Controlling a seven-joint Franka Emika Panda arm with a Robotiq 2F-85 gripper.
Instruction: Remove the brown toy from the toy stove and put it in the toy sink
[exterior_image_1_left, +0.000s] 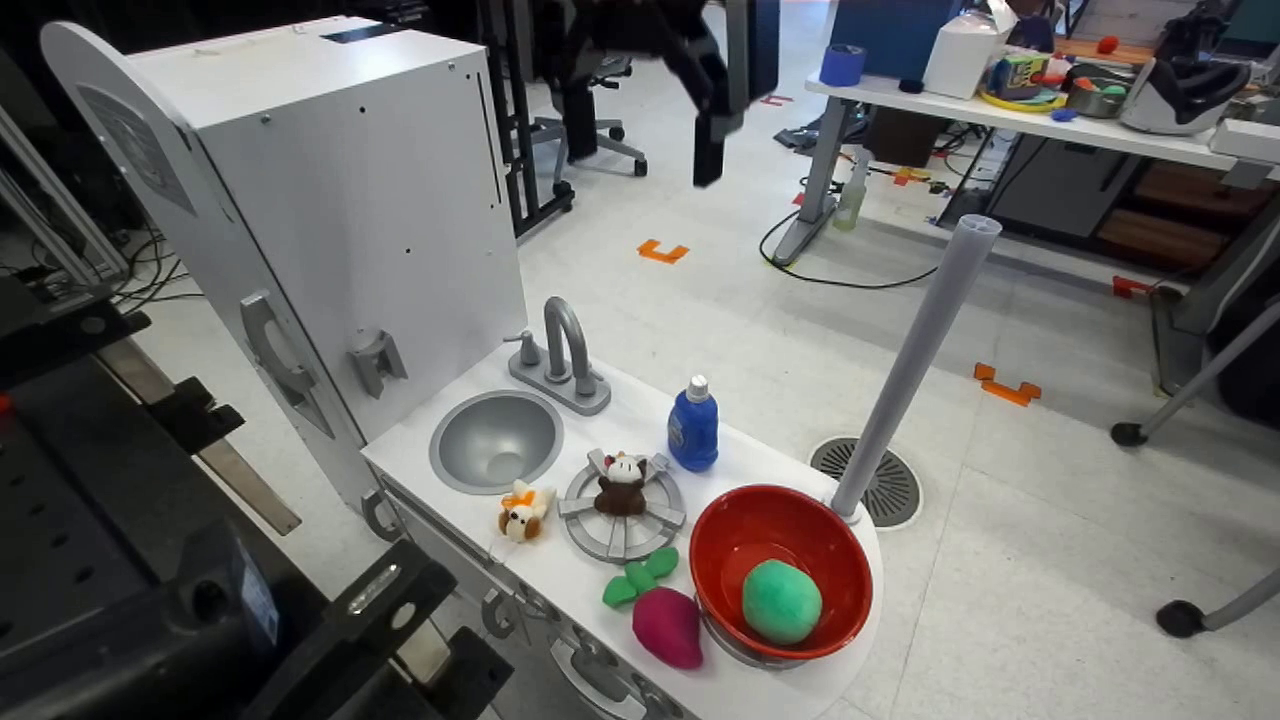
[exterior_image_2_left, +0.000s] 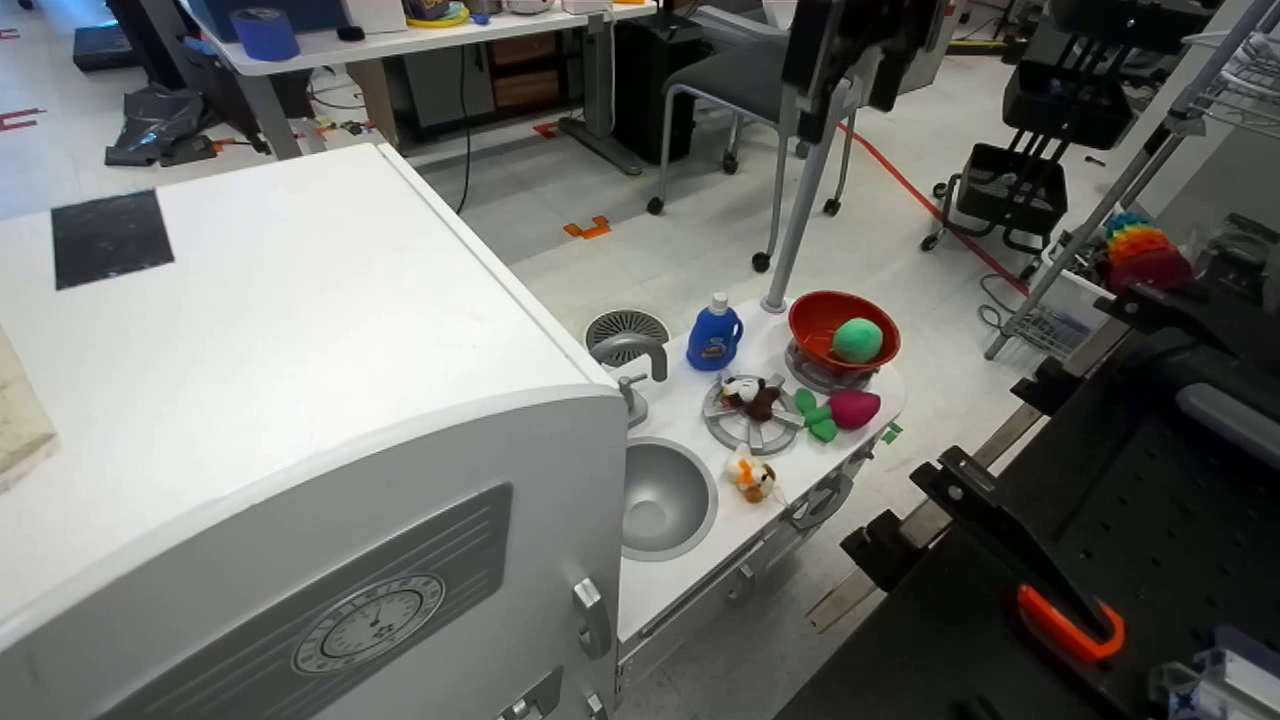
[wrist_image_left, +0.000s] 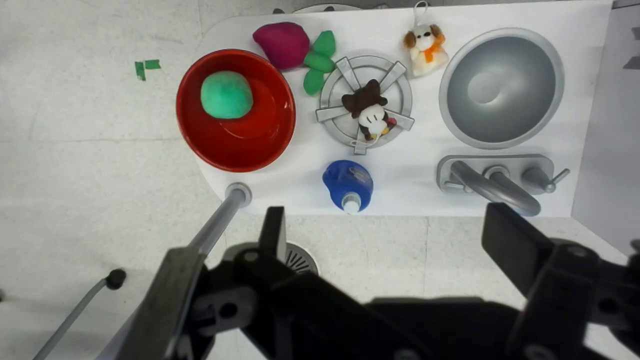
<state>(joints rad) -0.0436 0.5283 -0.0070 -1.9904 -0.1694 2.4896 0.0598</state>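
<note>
The brown toy, a small plush with a white face, lies on the grey stove burner. It shows in both exterior views (exterior_image_1_left: 622, 498) (exterior_image_2_left: 763, 403) and the wrist view (wrist_image_left: 366, 98). The burner (exterior_image_1_left: 585, 535) is a ring with spokes, also in the wrist view (wrist_image_left: 327, 114). The grey round toy sink (exterior_image_1_left: 470, 440) is empty; it also shows in an exterior view (exterior_image_2_left: 680, 505) and the wrist view (wrist_image_left: 525, 90). My gripper (exterior_image_1_left: 644, 150) is open and empty, high above the counter, apart from the toy. Its spread fingers show in the wrist view (wrist_image_left: 387, 222).
A white and orange plush dog (wrist_image_left: 425, 50) lies between burner and sink. A blue bottle (wrist_image_left: 348, 181) stands behind the burner. A red bowl (wrist_image_left: 270, 135) holds a green ball. A magenta toy with green leaves (wrist_image_left: 285, 45), a faucet (exterior_image_1_left: 570, 350), a grey post (exterior_image_1_left: 915, 365) and a tall white cabinet (exterior_image_1_left: 370, 210) stand nearby.
</note>
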